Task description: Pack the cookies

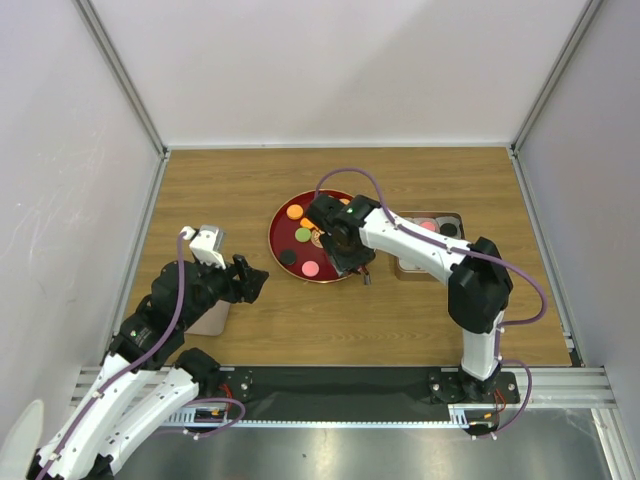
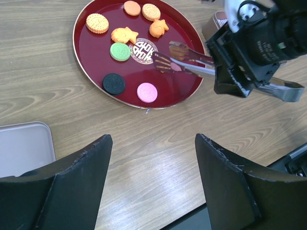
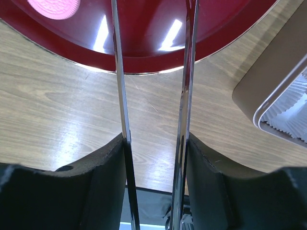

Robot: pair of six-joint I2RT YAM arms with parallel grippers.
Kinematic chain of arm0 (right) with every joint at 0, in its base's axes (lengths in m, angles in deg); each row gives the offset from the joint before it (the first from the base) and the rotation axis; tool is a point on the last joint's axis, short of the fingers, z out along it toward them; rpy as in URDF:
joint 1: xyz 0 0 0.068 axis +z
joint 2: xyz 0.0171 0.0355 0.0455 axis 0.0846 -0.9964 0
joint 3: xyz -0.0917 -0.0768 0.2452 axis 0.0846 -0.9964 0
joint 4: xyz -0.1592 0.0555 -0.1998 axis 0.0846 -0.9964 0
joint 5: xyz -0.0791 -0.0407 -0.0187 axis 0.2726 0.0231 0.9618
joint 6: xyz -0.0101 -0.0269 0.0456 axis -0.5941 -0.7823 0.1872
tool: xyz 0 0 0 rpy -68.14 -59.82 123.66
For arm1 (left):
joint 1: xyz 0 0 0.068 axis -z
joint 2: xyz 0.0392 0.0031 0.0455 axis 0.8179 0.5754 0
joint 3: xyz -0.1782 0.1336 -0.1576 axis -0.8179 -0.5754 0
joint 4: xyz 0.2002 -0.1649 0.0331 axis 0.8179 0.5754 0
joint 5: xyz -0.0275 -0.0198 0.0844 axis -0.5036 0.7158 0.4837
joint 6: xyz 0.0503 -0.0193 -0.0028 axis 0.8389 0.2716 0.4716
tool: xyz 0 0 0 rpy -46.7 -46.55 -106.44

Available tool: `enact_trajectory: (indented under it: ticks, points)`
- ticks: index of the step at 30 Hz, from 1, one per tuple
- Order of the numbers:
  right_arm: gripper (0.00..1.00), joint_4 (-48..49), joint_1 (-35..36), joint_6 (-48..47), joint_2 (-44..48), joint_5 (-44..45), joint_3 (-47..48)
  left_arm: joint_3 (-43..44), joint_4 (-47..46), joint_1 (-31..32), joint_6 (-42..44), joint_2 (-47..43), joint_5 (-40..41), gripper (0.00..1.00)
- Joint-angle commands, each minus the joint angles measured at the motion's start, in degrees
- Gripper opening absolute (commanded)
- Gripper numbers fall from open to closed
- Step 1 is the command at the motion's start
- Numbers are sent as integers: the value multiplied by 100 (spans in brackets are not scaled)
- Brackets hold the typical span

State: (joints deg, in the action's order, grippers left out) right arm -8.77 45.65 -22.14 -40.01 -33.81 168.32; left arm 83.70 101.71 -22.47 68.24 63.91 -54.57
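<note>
The right gripper (image 3: pixel 156 148) pinches the tongs (image 3: pixel 118 72), whose tips stand apart over the plate (image 2: pixel 168 86) and seem empty. Most cookies (image 2: pixel 120 51) lie on the plate, a few in the tin (image 3: pixel 268 81). The left gripper (image 2: pixel 153 139) is spread and idle. I judge the next pick is starting: lower the tips around one cookie, then squeeze

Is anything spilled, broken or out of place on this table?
Nothing stands out. The cookies lie flat on the red plate, none spilled off it; the tin sits upright beside it, and the right gripper holds the tongs over the plate.
</note>
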Motion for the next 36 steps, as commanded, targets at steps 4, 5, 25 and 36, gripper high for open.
enact_trajectory:
  ticks: [4,5,25,36]
  points:
    - [51,60,-5,-97,-65,-10,-34,38,-137,29,58,16,51,76]
    - [51,60,12,-88,-82,-18,-34,38,-128,29,58,16,51,76]
    - [36,-89,-66,-53,242,192,177,38,-137,29,58,42,42,76]
    - [35,-46,-102,17,436,219,168,38,-137,29,58,33,51,76]
